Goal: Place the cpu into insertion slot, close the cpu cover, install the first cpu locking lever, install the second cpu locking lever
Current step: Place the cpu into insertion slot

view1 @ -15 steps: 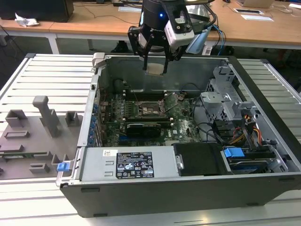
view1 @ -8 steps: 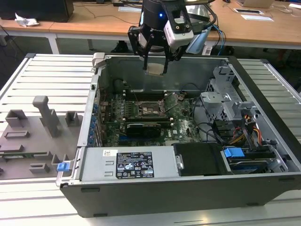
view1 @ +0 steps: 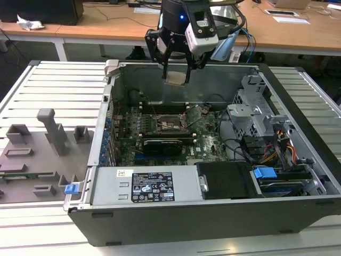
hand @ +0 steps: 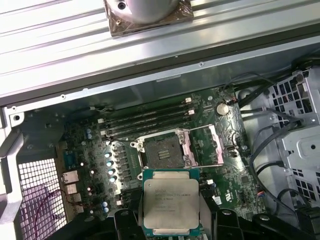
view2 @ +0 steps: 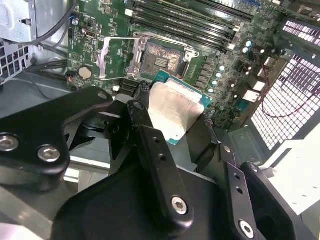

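Silver cpu (hand: 167, 207) clamped in gripper (view1: 177, 76) above insertion slot (hand: 162, 151); cpu cover (hand: 205, 146) seemingly open.

There is one cpu (hand: 170, 202) above one insertion slot (hand: 162, 151). Beside that slot stand one cpu cover (hand: 189, 149), four long memory slots (hand: 150, 122) and one coin cell (hand: 222, 108).

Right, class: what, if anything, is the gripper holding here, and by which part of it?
The gripper holds the cpu, with the jaws shut on two opposite side edges of the chip.
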Controlling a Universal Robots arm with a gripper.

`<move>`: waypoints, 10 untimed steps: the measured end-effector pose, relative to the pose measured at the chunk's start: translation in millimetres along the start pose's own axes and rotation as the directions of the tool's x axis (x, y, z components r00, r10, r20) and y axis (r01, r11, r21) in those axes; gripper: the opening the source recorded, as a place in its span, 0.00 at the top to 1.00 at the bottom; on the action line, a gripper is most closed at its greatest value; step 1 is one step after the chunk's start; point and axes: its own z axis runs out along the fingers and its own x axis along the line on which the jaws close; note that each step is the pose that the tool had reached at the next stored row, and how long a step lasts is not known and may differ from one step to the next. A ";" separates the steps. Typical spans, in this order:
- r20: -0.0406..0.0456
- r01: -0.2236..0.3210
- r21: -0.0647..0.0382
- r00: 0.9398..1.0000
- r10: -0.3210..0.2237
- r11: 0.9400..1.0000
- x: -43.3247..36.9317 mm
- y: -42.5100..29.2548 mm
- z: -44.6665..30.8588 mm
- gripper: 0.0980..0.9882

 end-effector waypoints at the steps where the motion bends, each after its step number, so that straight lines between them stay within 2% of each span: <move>1: 0.000 -0.003 0.000 1.000 0.003 1.000 0.0 0.0 0.0 0.51; 10: 0.003 -0.037 -0.001 0.999 0.037 0.999 0.0 0.0 0.0 0.51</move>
